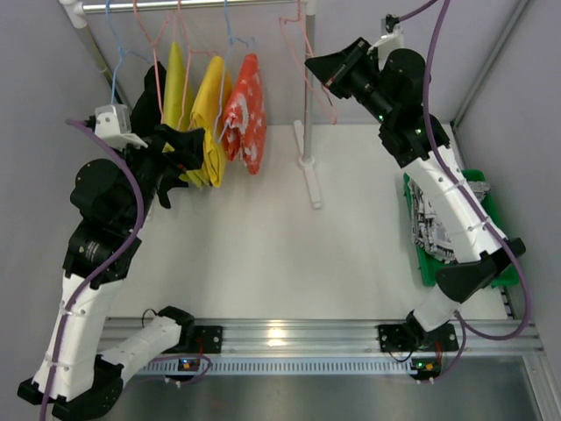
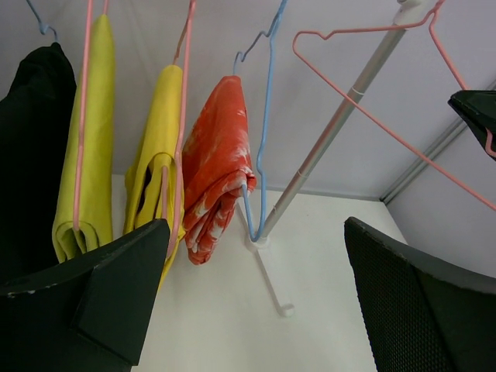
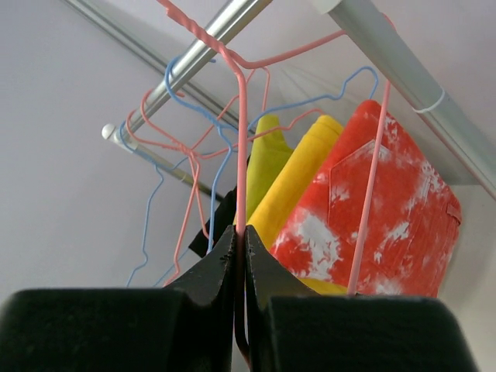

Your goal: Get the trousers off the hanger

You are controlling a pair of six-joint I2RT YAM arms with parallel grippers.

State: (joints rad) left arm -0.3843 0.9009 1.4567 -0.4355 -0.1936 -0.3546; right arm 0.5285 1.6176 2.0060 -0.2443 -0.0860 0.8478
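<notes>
The pink wire hanger [image 1: 317,83] hangs bare from the rail [image 1: 202,4] at its right end, by the white post. My right gripper [image 1: 314,64] is shut on one of its wires, which runs up between the closed jaws in the right wrist view [image 3: 242,163]. The hanger also shows in the left wrist view [image 2: 372,116]. The white trousers with black print [image 1: 427,230] lie in a green bin [image 1: 489,203] at the right, partly hidden by my right arm. My left gripper [image 1: 180,156] is open and empty beside the yellow garments, its fingers [image 2: 85,302] wide apart.
On the rail hang a black garment [image 2: 31,155], two yellow garments [image 1: 206,114] on pink hangers, and a red-orange spotted garment [image 1: 247,110] on a light blue hanger [image 2: 263,139]. The rack's white post [image 1: 306,132] and foot [image 1: 313,189] stand mid-table.
</notes>
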